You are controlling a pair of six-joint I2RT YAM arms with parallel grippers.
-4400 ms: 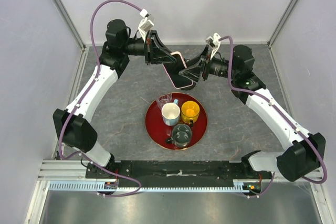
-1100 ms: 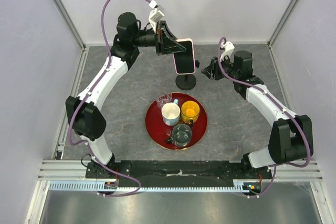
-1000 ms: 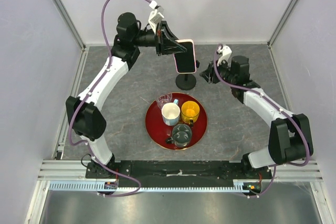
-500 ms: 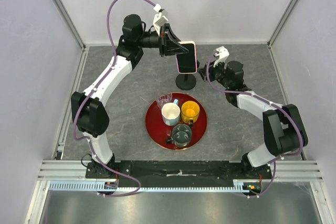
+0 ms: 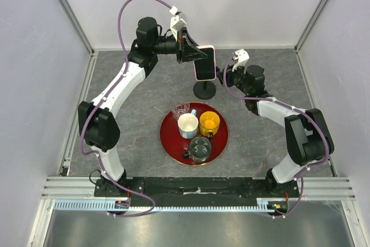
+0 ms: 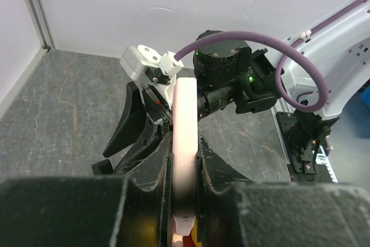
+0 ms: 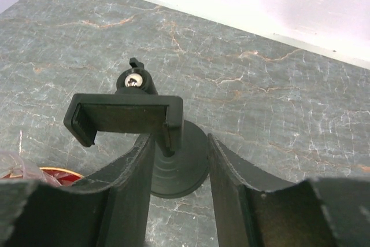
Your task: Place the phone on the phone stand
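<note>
Currently, in the top external view, I am seeing the left end effector (image 5: pixel 195 56) reaching out over the far part of the table (image 5: pixel 139 114) and clenching the phone (image 5: pixel 204 65), which is hanging in the air with its dark screen facing up toward the camera and its pink edge showing all round. The phone stand (image 5: pixel 204 89) is standing on the table just below the phone in this view, its round base lying between the phone and the red tray (image 5: pixel 166 140). The tray is carrying a white cup (image 5: pixel 188 124), a yellow cup (image 5: pixel 209 122) and two clear glasses, one at the far rim (image 5: pixel 180 109) and one at the near rim (image 5: pixel 200 148). The right end effector (image 5: pixel 226 77) is sitting low, just beside the stand on its right. In the left wrist view, I am looking along the left end effector (image 6: pixel 185 151), whose fingers are pressing on both flat faces of the phone (image 6: pixel 185 120), seen edge-on as a pale pink strip. The right arm's wrist (image 6: pixel 222 76) is showing close behind it. In the right wrist view, the right end effector (image 7: pixel 180 146) is standing released, its fingers apart and gripping nothing, and the stand (image 7: pixel 124 114) is showing past them with its clamp bracket sitting empty on top.
</note>
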